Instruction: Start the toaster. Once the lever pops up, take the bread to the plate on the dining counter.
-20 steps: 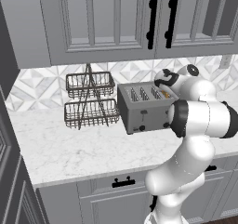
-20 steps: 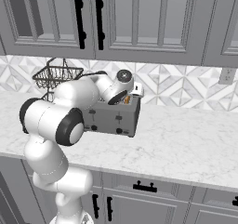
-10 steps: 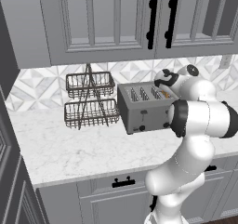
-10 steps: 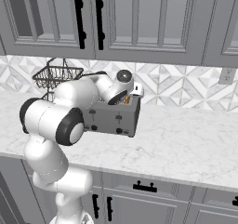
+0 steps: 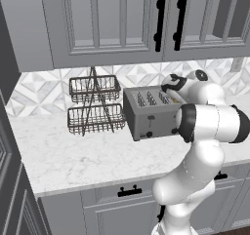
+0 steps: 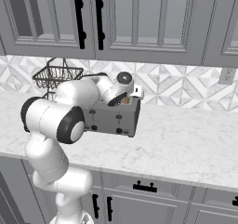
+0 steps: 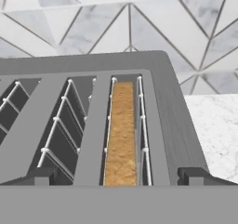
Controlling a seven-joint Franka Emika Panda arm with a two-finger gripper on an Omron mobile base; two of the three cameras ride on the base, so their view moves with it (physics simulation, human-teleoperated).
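Over the toaster point(image 7: 172, 121), I hover with nothing gripped.

Comparing with a second ago, I see a slight change: my arm has come a little lower above the rightmost slot and the fingers stay spread fully apart, tips point(image 7: 197, 175) straddling the bread point(image 7: 122, 135). The slice sits upright in that end slot, its tan edge near the slot mouth, toaster on the marble worktop just beside the wire rack point(image 5: 95, 105). From this movement I judge I am lined up for the pick and have just begun the descent. No brand, label or writing is readable on anything.
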